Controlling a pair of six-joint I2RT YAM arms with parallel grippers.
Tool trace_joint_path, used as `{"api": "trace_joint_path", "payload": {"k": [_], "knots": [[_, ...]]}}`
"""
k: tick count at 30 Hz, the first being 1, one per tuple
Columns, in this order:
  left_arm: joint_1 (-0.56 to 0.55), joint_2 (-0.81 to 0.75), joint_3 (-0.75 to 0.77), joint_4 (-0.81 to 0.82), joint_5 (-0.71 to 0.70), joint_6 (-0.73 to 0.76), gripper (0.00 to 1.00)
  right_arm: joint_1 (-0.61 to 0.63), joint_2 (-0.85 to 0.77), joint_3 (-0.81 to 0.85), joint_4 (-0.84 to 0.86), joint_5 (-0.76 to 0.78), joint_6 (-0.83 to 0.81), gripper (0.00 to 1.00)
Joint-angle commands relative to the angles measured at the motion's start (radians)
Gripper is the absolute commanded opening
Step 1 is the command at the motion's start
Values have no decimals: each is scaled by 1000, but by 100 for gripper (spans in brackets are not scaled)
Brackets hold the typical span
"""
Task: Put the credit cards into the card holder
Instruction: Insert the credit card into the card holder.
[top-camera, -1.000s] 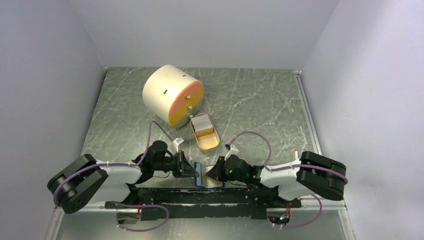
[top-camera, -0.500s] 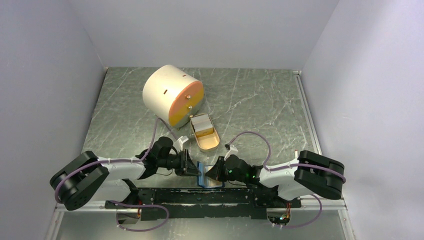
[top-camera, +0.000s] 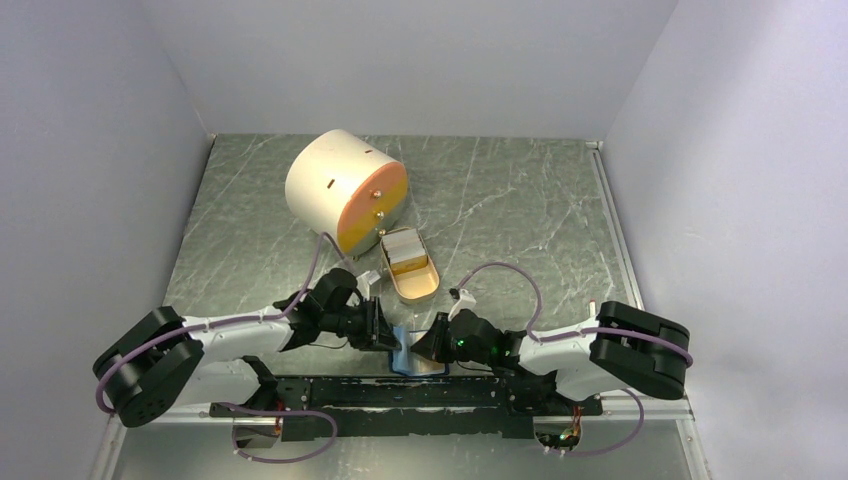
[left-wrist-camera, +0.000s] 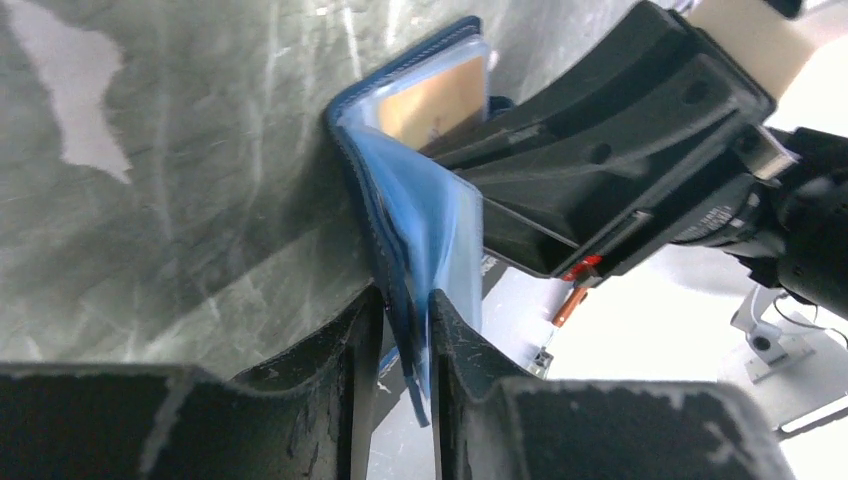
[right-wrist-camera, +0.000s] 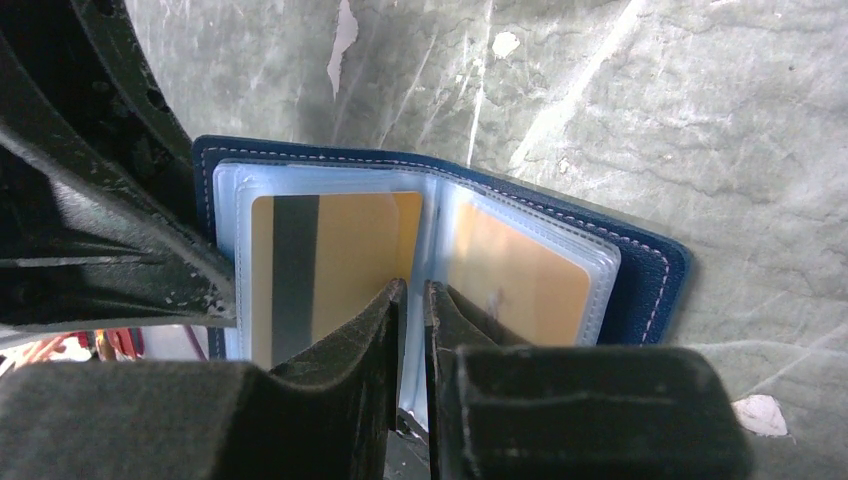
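Firstly, left gripper: fingers narrowly apart, straddling one edge of the card holder; whether they pinch it cannot be told.
Right gripper: fingers drawn close together on a clear sleeve leaf at the holder's fold, gripping it.
Card holder: spread open like a book, dark blue cover outside and pale blue sleeves inside. It sits between the two grippers, at the near edge of the table.
Tan cards: two, one in each sleeve seen by the right wrist camera. The one on the left of that view shows a dark stripe.
Credit cards: a whitish stack lying in the far end of the tan dish, apart from the holder and further back on the table.
Dish: oval, just beyond the grippers, its far end near the cream cylinder.
Cylinder: large, with its orange face turned towards the dish.
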Motion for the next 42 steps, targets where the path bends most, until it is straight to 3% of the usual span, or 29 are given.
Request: {"api": "trace_joint_path", "payload": {"k": [1, 8, 16, 21, 26, 34, 42], "knots": [[-8, -2, 29, -110, -71, 28, 29, 15, 4, 19, -49, 20, -23, 17], [-13, 5, 33, -94, -60, 27, 30, 23, 12, 33, -61, 29, -28, 18], [-14, 43, 9, 105, 45, -17, 28, 34, 45, 47, -47, 25, -36, 18], [-20, 49, 7, 133, 46, -20, 12, 43, 63, 67, -58, 29, -52, 18], [-22, 55, 20, 97, 31, -7, 9, 43, 24, 87, -139, 56, -87, 22], [-22, 31, 44, -56, -23, 10, 9, 54, -176, 196, -520, 111, -171, 25], [-22, 23, 94, -131, -37, 39, 9, 53, -213, 117, -516, 165, -149, 17]]}}
